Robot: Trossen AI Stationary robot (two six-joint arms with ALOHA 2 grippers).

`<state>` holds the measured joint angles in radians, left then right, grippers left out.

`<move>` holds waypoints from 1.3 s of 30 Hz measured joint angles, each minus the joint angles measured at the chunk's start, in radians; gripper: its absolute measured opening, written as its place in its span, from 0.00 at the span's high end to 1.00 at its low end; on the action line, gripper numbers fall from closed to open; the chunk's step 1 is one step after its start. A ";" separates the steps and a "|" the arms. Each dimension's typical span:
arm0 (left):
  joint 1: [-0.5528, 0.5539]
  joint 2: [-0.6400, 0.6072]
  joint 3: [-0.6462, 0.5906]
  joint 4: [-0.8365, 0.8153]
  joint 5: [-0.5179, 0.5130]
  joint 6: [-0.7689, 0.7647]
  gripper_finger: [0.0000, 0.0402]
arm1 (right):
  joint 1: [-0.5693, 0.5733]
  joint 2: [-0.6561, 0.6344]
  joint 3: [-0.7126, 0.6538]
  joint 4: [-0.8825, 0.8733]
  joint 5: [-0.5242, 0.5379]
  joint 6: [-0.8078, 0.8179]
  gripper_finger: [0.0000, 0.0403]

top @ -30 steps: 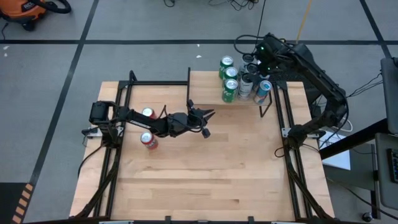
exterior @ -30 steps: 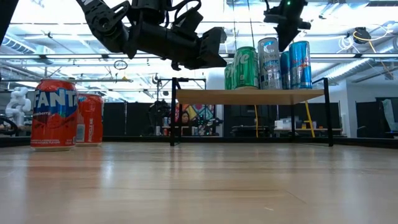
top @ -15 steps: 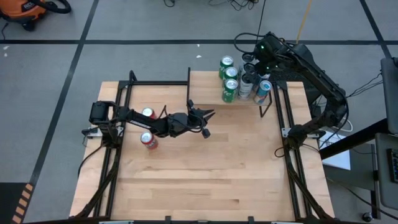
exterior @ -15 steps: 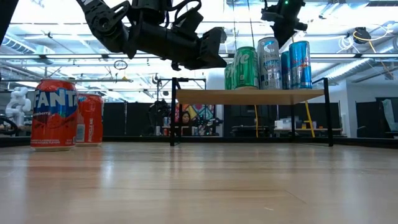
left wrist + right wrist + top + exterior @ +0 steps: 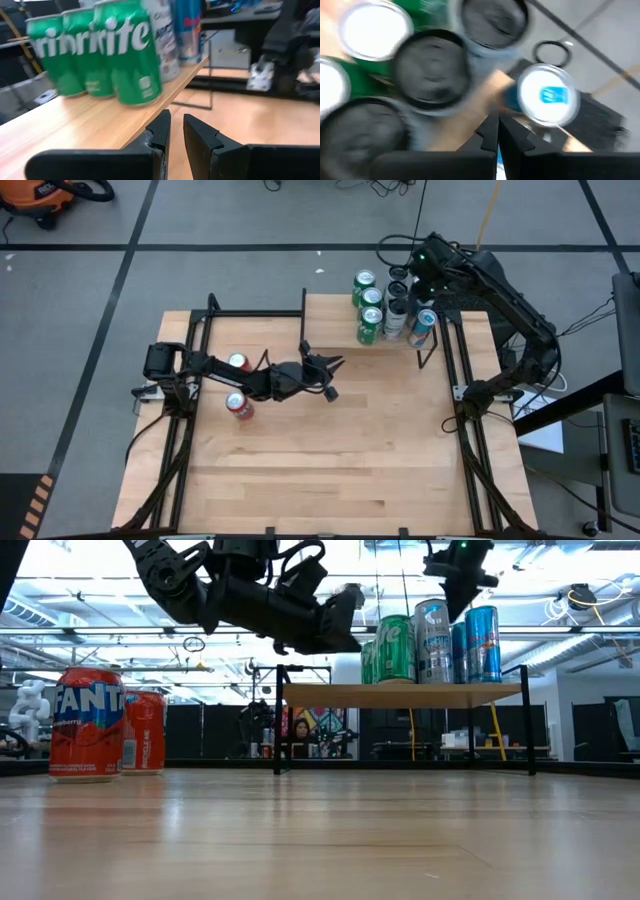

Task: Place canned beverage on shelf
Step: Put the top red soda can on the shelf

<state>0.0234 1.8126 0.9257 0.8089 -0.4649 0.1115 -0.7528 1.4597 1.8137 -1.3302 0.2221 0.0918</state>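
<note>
While two red cans (image 5: 238,406) wait on the table's left side, the job in hand looks like fetching one of them for the shelf (image 5: 400,692). Done well, that means an approach low and level, a grip around the can's middle, and a set-down on the shelf's bare left part, since green cans (image 5: 368,326), three silver cans (image 5: 432,641) and blue cans (image 5: 482,644) crowd its right end. The left gripper (image 5: 333,375) hangs above mid-table, just in front of the shelf and level with its top; its fingers (image 5: 161,131) stand a narrow slit apart and hold nothing. The right gripper (image 5: 458,582) hovers above the cans at the shelf's far right, fingers pressed together and empty, touching no can as far as can be judged.
</note>
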 joint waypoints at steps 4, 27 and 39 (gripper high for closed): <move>-0.017 -0.026 0.000 -0.093 -0.121 0.008 0.87 | 0.000 -0.012 0.000 -0.031 0.096 0.001 1.00; -0.415 -0.681 -0.294 -0.676 -0.640 -0.230 0.82 | 0.323 -0.464 -0.312 0.246 0.046 0.114 1.00; -0.399 -0.980 -0.267 -1.220 -0.643 -0.551 0.36 | 0.694 -0.566 -0.680 0.580 0.162 0.163 1.00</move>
<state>-0.3752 0.8328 0.6582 -0.4115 -1.1076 -0.4394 -0.0589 0.8938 1.1340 -0.7501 0.3845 0.2544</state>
